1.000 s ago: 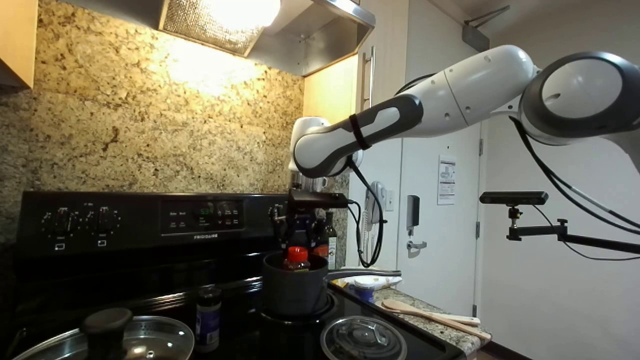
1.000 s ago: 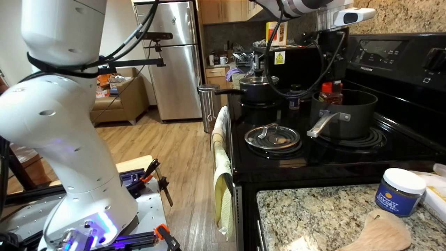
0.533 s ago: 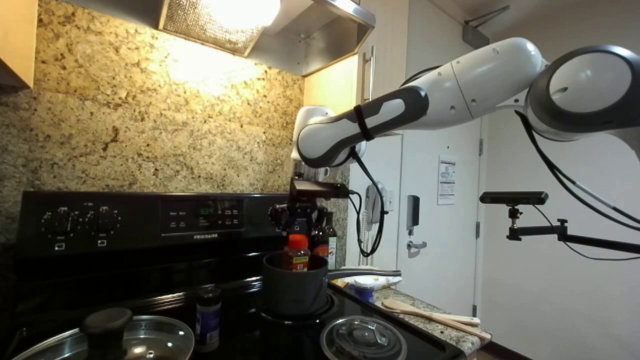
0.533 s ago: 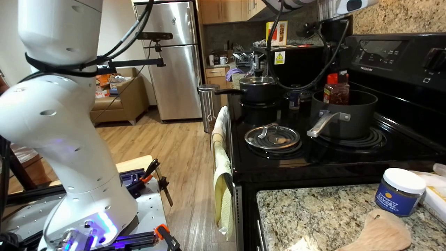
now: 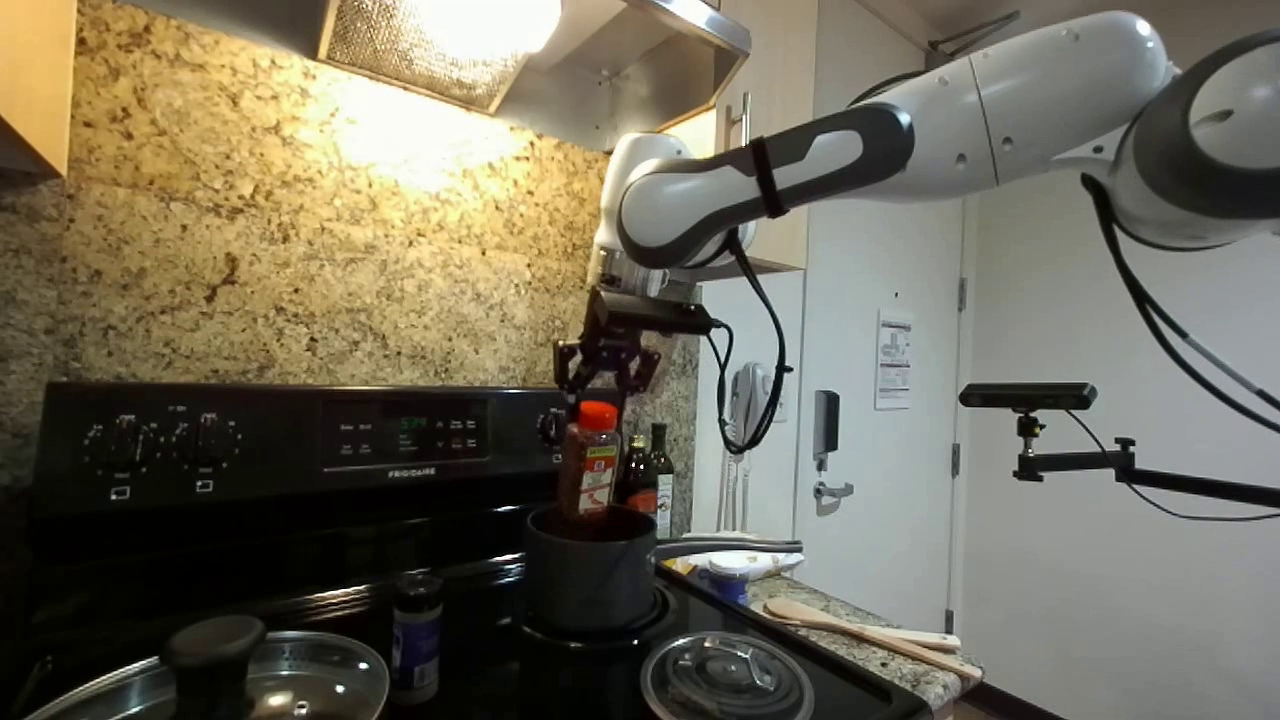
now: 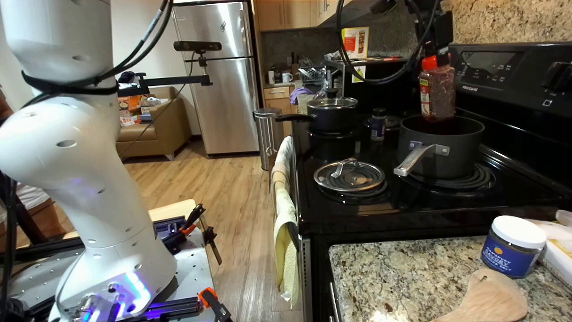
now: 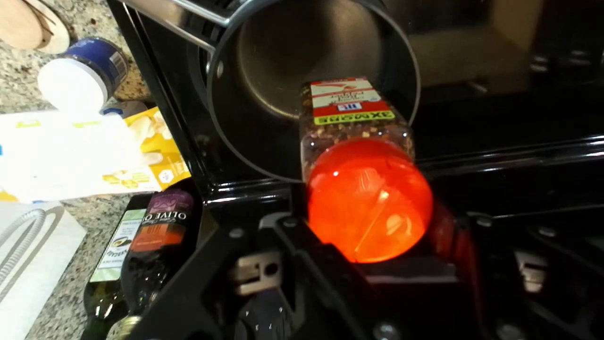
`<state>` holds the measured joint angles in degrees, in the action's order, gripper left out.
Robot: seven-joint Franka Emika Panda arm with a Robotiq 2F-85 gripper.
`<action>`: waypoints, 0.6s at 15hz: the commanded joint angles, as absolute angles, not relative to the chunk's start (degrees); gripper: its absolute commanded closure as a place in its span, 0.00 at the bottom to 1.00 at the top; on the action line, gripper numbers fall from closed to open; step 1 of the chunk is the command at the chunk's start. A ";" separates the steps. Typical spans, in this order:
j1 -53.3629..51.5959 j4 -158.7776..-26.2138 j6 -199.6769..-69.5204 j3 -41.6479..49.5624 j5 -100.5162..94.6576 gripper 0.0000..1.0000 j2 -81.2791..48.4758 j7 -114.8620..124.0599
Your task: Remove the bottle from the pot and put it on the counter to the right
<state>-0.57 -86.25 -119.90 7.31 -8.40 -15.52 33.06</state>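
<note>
The bottle (image 5: pixel 590 465), with a red cap, reddish-brown body and pale label, hangs slightly tilted over the dark grey pot (image 5: pixel 590 575). Its lower end is near the height of the pot's rim in both exterior views (image 6: pixel 438 94). My gripper (image 5: pixel 598 402) is shut around the bottle's red-capped top. In the wrist view the cap sits between the fingers (image 7: pixel 370 203), and the bottle's label (image 7: pixel 350 101) faces up over the pot (image 7: pixel 219 108). The pot (image 6: pixel 440 154) stands on a back burner with its handle out. The speckled counter (image 6: pixel 397 277) lies beside the stove.
On the counter are a blue jar with a white lid (image 6: pixel 514 246), a wooden spoon (image 6: pixel 489 297) and a yellow-white packet (image 7: pixel 80 156). Oil bottles (image 7: pixel 155 231) stand near the pot. A glass lid (image 6: pixel 349 175) lies on a front burner; a dark jar (image 6: pixel 378 125) stands behind it.
My gripper has risen with the bottle, lifting it from deep in the pot to about rim height. The bottle has tilted a little. The pot has not moved.
</note>
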 commanded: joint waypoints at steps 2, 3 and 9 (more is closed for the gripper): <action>-0.73 -95.38 -122.74 8.00 -12.66 0.64 -5.30 37.42; -0.51 -97.18 -123.20 7.99 -13.43 0.64 -3.42 38.68; 2.81 -112.38 -128.89 6.99 -16.67 0.64 9.37 47.74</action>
